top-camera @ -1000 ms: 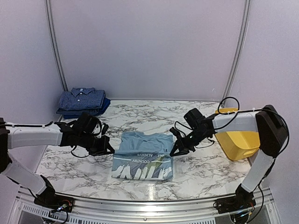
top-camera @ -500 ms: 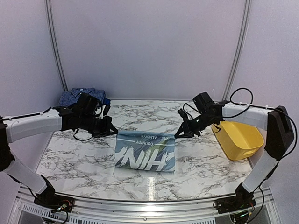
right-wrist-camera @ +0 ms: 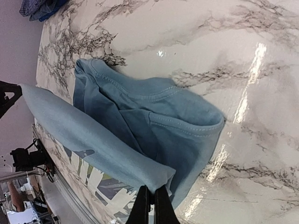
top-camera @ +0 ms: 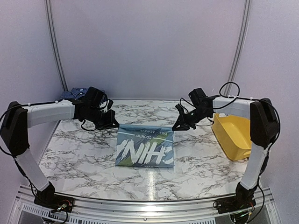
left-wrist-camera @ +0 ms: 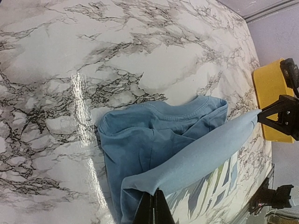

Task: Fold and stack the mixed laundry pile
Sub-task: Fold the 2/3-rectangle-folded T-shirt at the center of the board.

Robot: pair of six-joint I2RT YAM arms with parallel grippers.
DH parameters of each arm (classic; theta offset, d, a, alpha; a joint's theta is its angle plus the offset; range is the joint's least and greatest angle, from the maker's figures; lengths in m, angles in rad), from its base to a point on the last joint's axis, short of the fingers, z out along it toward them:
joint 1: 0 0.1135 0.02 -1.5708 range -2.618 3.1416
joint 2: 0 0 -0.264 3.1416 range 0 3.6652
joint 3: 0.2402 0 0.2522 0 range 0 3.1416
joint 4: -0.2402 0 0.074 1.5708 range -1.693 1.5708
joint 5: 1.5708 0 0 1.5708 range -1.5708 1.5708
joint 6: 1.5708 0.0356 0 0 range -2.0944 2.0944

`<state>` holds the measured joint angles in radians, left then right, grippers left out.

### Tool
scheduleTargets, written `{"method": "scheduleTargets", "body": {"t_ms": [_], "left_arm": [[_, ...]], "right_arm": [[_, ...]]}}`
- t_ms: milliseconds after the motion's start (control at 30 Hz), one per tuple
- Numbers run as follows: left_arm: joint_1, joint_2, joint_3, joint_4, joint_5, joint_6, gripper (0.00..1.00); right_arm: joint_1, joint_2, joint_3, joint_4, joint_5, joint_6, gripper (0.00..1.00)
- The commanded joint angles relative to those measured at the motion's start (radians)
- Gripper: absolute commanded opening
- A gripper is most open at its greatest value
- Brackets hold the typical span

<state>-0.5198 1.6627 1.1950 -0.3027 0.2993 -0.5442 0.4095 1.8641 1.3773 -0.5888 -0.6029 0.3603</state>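
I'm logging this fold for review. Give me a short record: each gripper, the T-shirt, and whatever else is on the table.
left gripper: shut on T-shirt, one upper corner
right gripper: shut on T-shirt, other upper corner
T-shirt: held up between both, print toward top camera, collar end on table
checked shirt: folded, far left corner
tub: yellow, right edge of table

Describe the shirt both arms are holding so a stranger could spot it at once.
On the marble table, look at the middle, between the left pincer and the right pincer, both shut on its top edge. There hangs a light-blue T-shirt; unlike the dark checked shirt at the back left, it carries big white lettering.
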Motion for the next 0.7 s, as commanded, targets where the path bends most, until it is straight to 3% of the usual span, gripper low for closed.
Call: {"method": "scheduleTargets", "body": {"t_ms": [0,667], "left_arm": [[0.020,0.059,0.063,-0.018,0.010,0.033,0.00],[0.070,0.302,0.182,0.019,0.057,0.048,0.00]], "right_arm": [[-0.042,0.045,0.090,-0.014,0.004,-0.019,0.00],[-0.093,0.256,0.241,-0.026,0.031,-0.048,0.00]]}}
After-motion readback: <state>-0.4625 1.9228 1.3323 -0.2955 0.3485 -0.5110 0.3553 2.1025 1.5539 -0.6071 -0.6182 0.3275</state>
